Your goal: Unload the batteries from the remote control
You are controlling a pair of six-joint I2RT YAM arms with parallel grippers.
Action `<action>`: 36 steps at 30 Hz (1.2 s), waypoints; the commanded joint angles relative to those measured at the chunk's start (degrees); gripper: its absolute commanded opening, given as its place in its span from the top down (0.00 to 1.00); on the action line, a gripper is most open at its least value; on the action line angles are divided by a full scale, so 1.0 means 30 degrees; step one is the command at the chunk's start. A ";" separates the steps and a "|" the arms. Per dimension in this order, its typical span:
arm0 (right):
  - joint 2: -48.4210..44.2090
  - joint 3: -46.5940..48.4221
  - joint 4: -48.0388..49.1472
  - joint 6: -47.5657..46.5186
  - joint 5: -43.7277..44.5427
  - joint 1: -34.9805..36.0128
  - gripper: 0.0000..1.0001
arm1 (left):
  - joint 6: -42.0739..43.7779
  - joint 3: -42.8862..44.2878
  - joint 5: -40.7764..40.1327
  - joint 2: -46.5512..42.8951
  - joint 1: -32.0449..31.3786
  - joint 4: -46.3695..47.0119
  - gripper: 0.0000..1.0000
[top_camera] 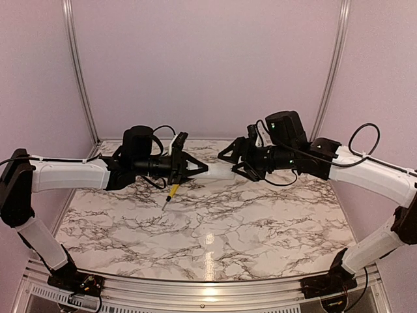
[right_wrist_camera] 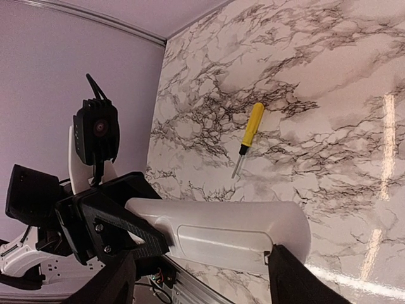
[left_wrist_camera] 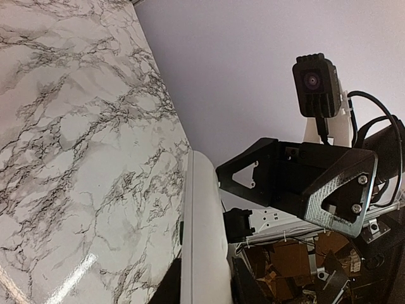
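Observation:
The white remote control (top_camera: 217,172) is held in the air between the two arms. My left gripper (top_camera: 199,168) is shut on one end of it; its dark fingers clamp the bar in the left wrist view (left_wrist_camera: 202,278). My right gripper (top_camera: 229,163) is open beside the remote. In the right wrist view the remote (right_wrist_camera: 221,231) lies across, with its fingers (right_wrist_camera: 294,278) wide apart, one tip at the edge of the closed cover panel (right_wrist_camera: 247,237). The left gripper (right_wrist_camera: 107,221) shows there on the far end. The batteries are hidden inside.
A yellow-handled screwdriver (top_camera: 172,193) lies on the marble table (top_camera: 215,228) below the left gripper; it also shows in the right wrist view (right_wrist_camera: 248,137). Walls and metal posts close the back and sides.

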 commanded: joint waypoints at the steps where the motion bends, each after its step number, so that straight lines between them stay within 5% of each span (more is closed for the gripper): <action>1: -0.0304 -0.0438 0.1005 0.0614 -0.0955 0.0219 0.30 | -0.0005 0.0155 0.1169 -0.0344 -0.0140 0.2714 1.00; 36: -0.3645 -0.4992 0.8098 0.2729 -0.3450 0.0096 0.27 | -0.0834 -0.0207 0.4213 -0.0592 -0.0067 0.6195 1.00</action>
